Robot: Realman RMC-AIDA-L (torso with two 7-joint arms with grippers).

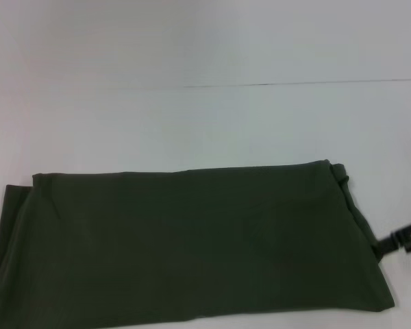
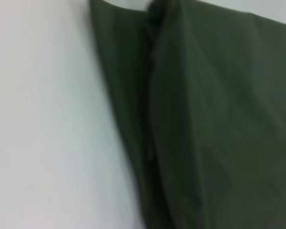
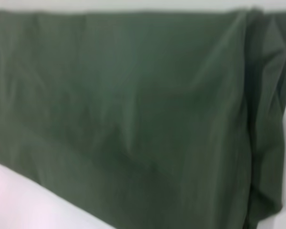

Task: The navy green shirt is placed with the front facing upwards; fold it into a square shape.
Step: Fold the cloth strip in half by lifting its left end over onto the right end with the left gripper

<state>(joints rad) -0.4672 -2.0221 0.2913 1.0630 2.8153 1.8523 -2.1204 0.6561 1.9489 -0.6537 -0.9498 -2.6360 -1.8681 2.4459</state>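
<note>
Lying folded into a long band across the near part of the white table (image 1: pixel 205 62), the shirt (image 1: pixel 192 247) shows only plain olive cloth. The right gripper (image 1: pixel 405 240) touches its right edge; its opening cannot be told.

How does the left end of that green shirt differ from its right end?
The navy green shirt lies folded into a long band. At its left end an under layer peeks out flat, with no gripper in sight; its right end is bunched at the far corner, and the right gripper sits at that edge. Both ends rest on the white table.
</note>
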